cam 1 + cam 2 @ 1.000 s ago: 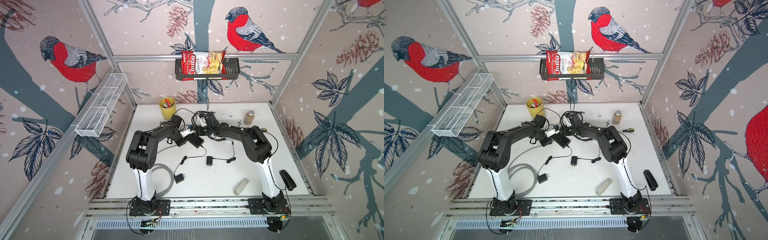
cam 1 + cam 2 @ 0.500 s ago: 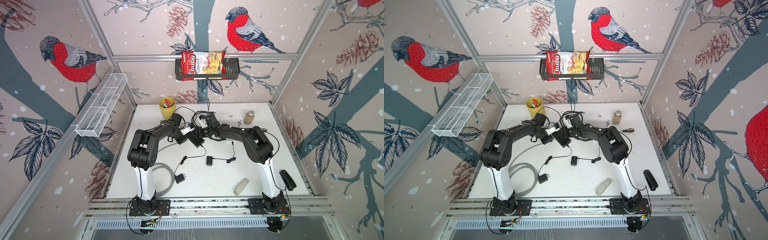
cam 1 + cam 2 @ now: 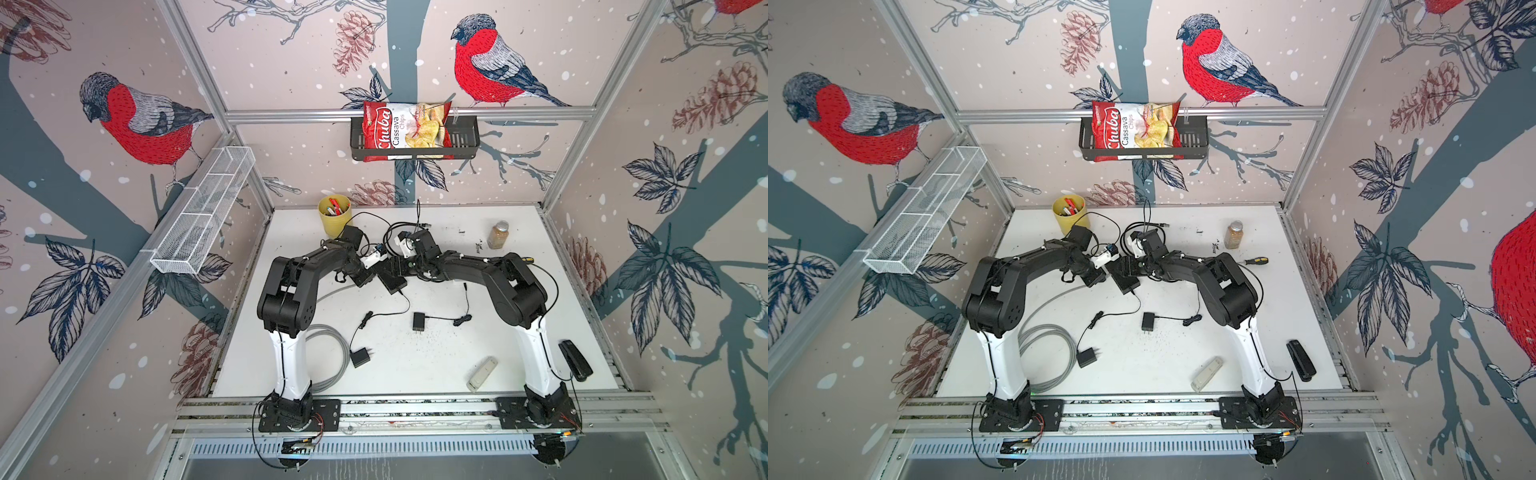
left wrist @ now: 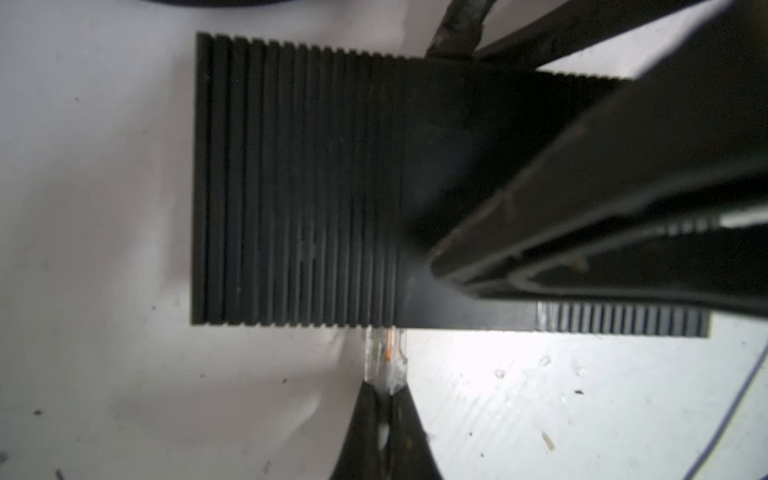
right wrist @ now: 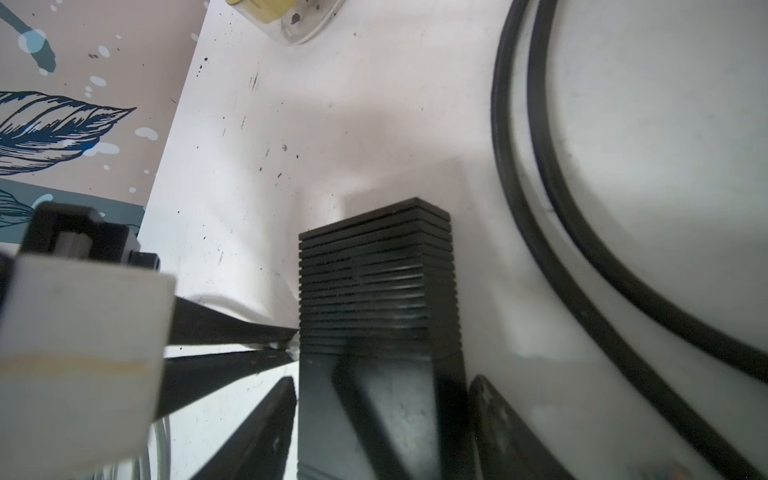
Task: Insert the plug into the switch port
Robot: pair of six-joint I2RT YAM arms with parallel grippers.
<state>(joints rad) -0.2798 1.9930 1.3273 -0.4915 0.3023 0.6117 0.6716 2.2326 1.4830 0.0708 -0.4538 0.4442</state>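
Clear plug (image 4: 384,353), pinched by left tool (image 4: 385,392), meets ribbed black switch (image 4: 291,178) between right tool's part-open fingers.

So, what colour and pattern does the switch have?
The switch is black with fine parallel ribs; left wrist view.

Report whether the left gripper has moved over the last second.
Yes, slightly: the left gripper, shut on the plug, has edged up in both top views, toward the back wall.

The clear RJ45 plug (image 4: 384,353) (orange wire inside) is touching the side face of the black ribbed switch (image 4: 291,178), lying flat.
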